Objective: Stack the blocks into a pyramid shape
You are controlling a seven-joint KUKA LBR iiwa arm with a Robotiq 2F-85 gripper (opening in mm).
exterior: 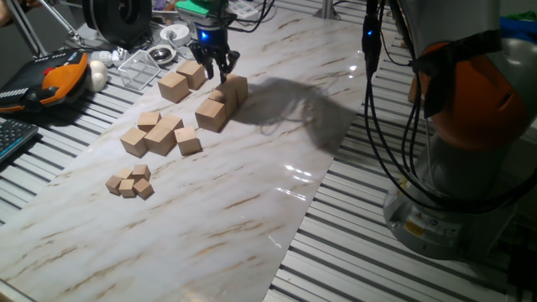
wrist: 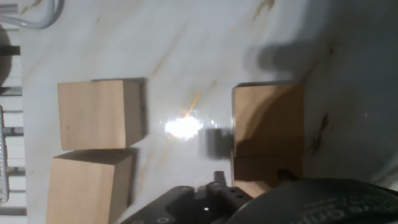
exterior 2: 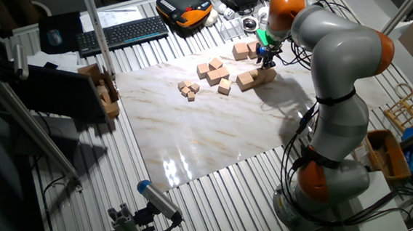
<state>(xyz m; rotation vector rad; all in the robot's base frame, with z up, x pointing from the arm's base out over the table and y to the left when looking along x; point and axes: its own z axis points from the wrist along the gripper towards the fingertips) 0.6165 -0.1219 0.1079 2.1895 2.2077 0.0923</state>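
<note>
Hand view first: two blocks [wrist: 99,115] sit touching at the left of the frame, bare marble with a bright glare spot in the middle, and another block [wrist: 267,121] at the right, partly under the hand's dark housing. Over to one fixed view, and the gripper [exterior: 216,67] hangs low at the far end of the slab [exterior: 252,193], its fingers [exterior: 204,70] spread and clasping nothing, tips just above a block [exterior: 234,87]. Two blocks [exterior: 182,80] lie just to the left of the gripper, touching each other, and a fourth block [exterior: 212,113] sits nearer, touching the one under the fingers. Nearer and further left there is a cluster of medium cubes [exterior: 158,134], and nearest of all a little huddle of tiny cubes [exterior: 130,182]. From the other fixed view the arm [exterior 2: 334,70] reaches over from the right, the gripper [exterior 2: 267,53] above the blocks [exterior 2: 245,49], and a keyboard [exterior 2: 122,34] lies off the slab at the far left.
</note>
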